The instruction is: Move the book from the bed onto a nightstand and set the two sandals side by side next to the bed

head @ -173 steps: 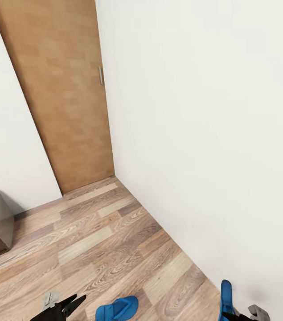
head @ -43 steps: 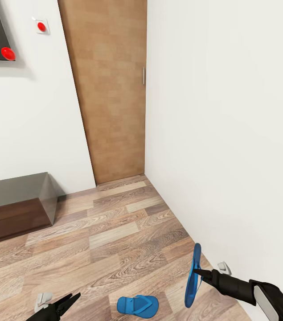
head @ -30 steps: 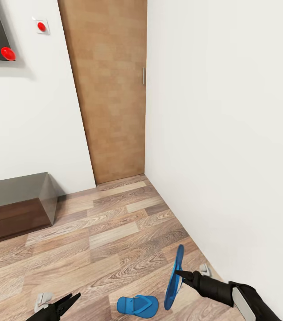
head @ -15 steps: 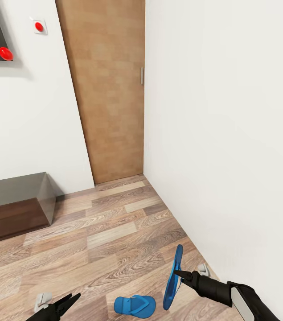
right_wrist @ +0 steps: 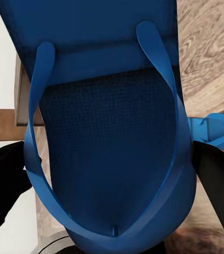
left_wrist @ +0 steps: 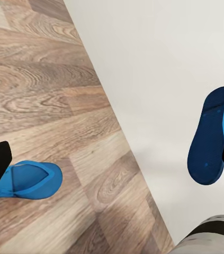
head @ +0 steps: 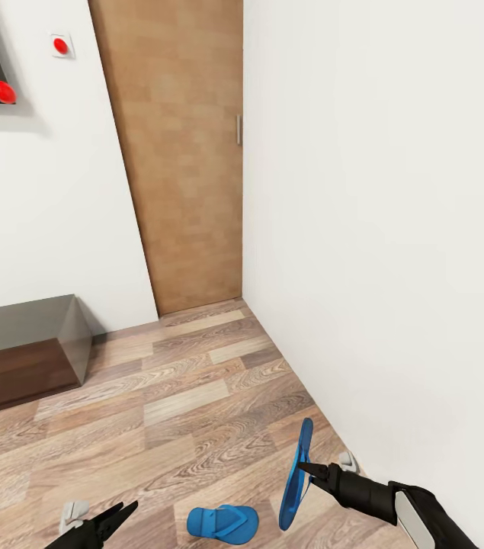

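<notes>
Right gripper [head: 308,469] is clamped on one blue sandal [head: 296,474], which we see held on edge, upright, above the wood floor [head: 181,412] close to the white wall [head: 394,229]. In the right wrist view that sandal's straps [right_wrist: 159,69] face the camera, a black finger [right_wrist: 3,174] on either side. Left gripper [head: 120,515] sits low at the left, its fingers spread a little with nothing between them. The other sandal [head: 222,524] lies flat on the floor, strap side up, between the two grippers, apart from both. We also see a brown door [head: 177,152] in the corner and a low dark bench [head: 24,354] along the left wall.
</notes>
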Tool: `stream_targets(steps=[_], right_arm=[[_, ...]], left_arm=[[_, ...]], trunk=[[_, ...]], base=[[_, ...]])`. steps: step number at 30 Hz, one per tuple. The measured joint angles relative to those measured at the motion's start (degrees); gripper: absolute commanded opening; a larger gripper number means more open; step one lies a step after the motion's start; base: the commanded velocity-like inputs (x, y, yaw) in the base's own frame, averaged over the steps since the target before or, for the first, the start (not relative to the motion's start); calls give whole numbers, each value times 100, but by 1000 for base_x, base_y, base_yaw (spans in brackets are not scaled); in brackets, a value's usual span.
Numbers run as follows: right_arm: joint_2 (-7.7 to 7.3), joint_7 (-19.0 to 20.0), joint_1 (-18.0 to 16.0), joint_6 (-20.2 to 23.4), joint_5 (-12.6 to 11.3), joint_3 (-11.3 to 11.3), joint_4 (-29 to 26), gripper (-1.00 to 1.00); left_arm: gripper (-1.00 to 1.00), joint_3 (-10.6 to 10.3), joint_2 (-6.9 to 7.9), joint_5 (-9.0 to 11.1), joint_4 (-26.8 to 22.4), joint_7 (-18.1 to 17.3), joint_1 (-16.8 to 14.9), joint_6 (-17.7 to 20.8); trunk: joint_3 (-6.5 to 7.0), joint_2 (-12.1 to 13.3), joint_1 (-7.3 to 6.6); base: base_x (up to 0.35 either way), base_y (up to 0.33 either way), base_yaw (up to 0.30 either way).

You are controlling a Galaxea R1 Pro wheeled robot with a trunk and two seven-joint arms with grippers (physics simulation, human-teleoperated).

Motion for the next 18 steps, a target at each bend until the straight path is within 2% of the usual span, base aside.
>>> stream_targets(steps=[12,18], right_arm=[[0,0,-1,-1,1,1,1,-100],[0,0,-1,0,-2,0,1,-100]], left_arm=[[100,0,0,1,-1,0,1,-1],[100,0,2,3,-1,0,1,3]], trunk=[[-36,0,0],[-52,0,0]], base=[[0,-1,164],[0,0,108]])
